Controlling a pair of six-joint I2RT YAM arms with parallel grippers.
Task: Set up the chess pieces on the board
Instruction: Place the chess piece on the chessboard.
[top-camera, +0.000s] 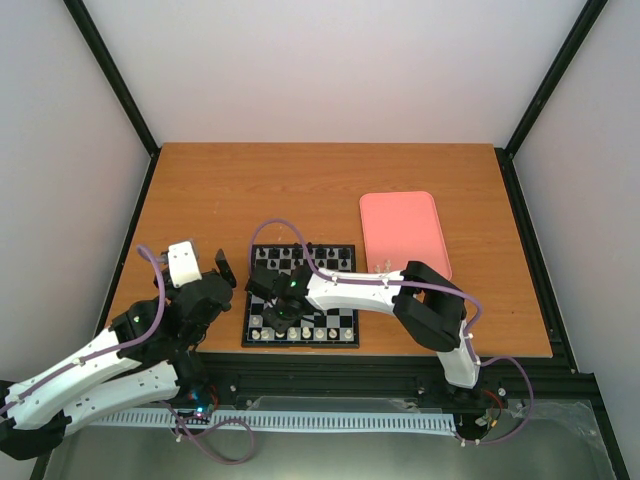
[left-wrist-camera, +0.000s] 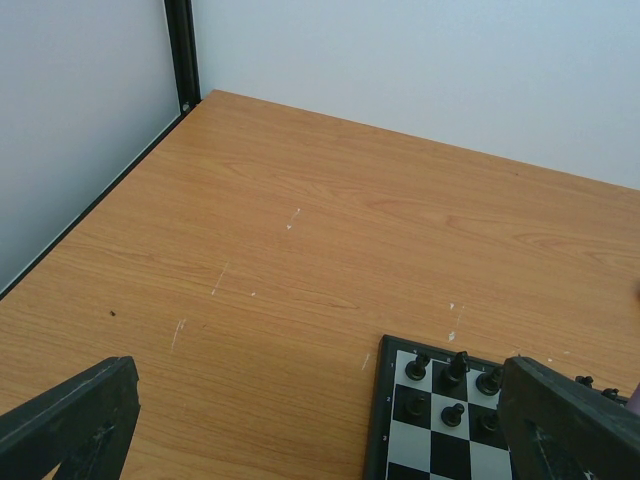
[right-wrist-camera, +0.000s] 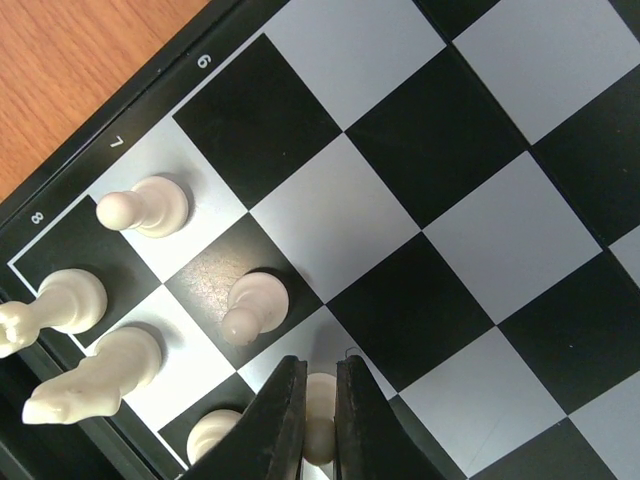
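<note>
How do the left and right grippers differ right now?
The left gripper is wide open; the right gripper is shut. The left gripper holds nothing, while the right gripper pinches a cream pawn. The left gripper hangs over bare table beside the chessboard; the right gripper is over the chessboard's squares. Both have black fingers.

One board, one pink tray, two arms: left arm and right arm. Six cream-white chess pieces show in the right wrist view; the black pieces, partly hidden, cannot be counted
</note>
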